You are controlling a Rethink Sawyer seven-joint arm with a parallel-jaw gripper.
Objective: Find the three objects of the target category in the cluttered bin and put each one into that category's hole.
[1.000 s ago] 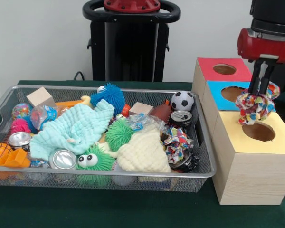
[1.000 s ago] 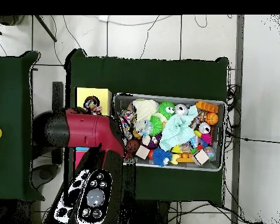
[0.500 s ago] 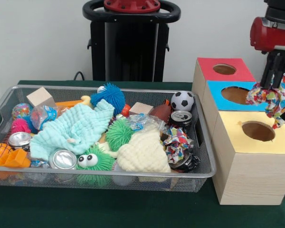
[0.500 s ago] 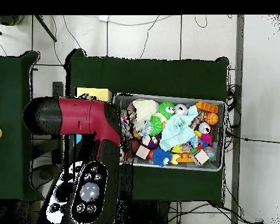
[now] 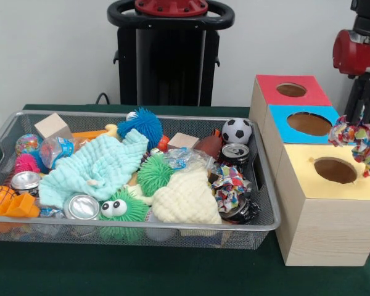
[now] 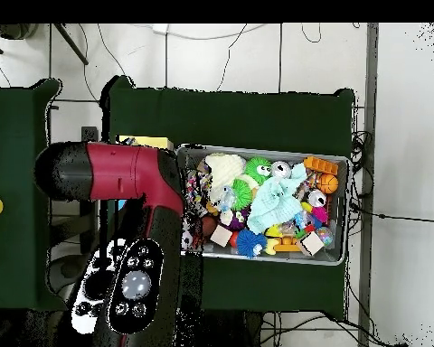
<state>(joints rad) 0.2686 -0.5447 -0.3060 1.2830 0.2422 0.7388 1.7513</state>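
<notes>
Gripper (image 5: 362, 121) clamped on a multicolour fabric ball (image 5: 359, 137) has shifted right past the yellow box (image 5: 333, 206). Three boxes; a second fabric ball (image 5: 229, 188) lies in the bin (image 5: 135, 234).

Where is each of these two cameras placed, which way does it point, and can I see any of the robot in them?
Front view: across the table, angled downward, facing the wire bin and the three boxes; shows the gripper holding a multicoloured cloth toy.
Overhead view: above, looking straight down; the red arm covers the boxes.
Both show the bin and the arm.
</notes>
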